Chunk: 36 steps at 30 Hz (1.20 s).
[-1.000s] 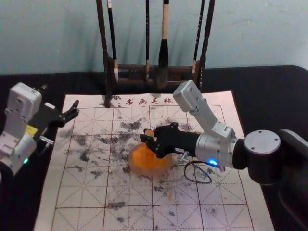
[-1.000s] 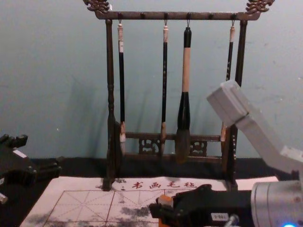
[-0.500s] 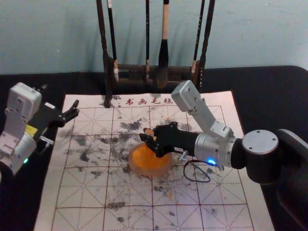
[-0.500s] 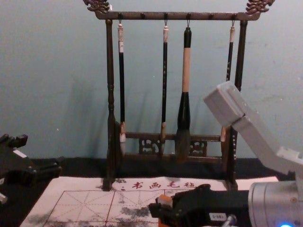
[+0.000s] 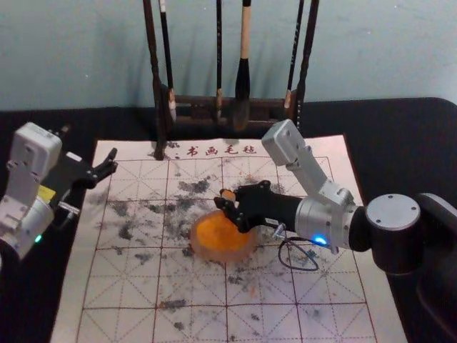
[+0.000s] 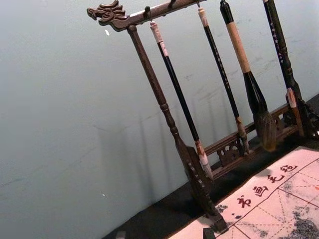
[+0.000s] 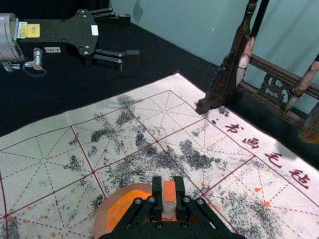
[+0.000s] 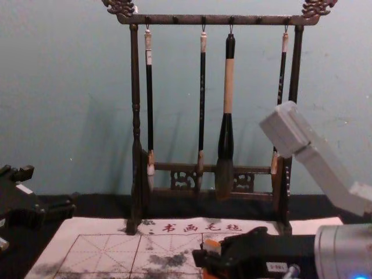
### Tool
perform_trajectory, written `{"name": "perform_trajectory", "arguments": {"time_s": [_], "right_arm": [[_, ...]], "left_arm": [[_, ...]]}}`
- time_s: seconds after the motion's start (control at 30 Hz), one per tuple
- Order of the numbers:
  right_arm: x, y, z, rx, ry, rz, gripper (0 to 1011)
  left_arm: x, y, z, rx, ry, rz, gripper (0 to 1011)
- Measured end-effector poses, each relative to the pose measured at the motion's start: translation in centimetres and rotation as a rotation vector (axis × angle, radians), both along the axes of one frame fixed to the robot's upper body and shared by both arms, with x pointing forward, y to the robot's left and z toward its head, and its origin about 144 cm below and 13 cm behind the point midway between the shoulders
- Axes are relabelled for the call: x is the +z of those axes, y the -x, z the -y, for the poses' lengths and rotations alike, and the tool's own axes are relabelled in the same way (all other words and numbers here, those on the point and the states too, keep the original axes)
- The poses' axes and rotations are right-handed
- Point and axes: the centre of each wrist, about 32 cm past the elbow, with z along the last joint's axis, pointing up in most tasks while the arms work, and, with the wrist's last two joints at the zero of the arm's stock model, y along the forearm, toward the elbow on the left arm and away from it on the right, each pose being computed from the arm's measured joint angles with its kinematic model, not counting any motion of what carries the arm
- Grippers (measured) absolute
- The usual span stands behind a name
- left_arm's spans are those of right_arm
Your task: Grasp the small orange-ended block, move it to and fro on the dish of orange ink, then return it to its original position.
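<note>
Over at the far side of the dish of orange ink (image 5: 207, 253), here's the right gripper (image 5: 224, 203), jaws closed on the small orange-ended block (image 5: 228, 194), holding it upright! Is the block touching the ink? I can't tell from here. The dish sits on the grid-marked mat (image 5: 128, 318), and out to the left, near the mat's edge, the left gripper (image 5: 89, 146) is parked, jaws apart.
</note>
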Motion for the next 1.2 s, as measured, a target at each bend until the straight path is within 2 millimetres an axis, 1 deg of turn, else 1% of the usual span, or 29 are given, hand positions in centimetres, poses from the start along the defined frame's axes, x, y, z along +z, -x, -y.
{"name": "perform_trajectory", "arguments": {"time_s": [0.17, 0.4, 0.67, 0.87, 1.2], "right_arm": [[0.0, 0.3, 0.4, -0.004, 0.001, 0.000, 111], [0.0, 1.2, 1.1, -0.005, -0.005, -0.009, 111], [-0.2, 1.9, 1.3, 0.009, -0.007, -0.019, 111], [-0.3, 2.2, 1.0, 0.026, -0.008, -0.025, 111], [-0.4, 2.1, -0.2, 0.055, -0.015, -0.031, 111]], "left_arm": [[0.0, 0.0, 0.0, 0.000, 0.000, 0.000, 1001], [0.0, 0.0, 0.0, 0.000, 0.000, 0.000, 1001], [0.0, 0.0, 0.0, 0.000, 0.000, 0.000, 1001], [0.0, 0.0, 0.0, 0.000, 0.000, 0.000, 1001], [0.0, 0.0, 0.0, 0.000, 0.000, 0.000, 1001]]}}
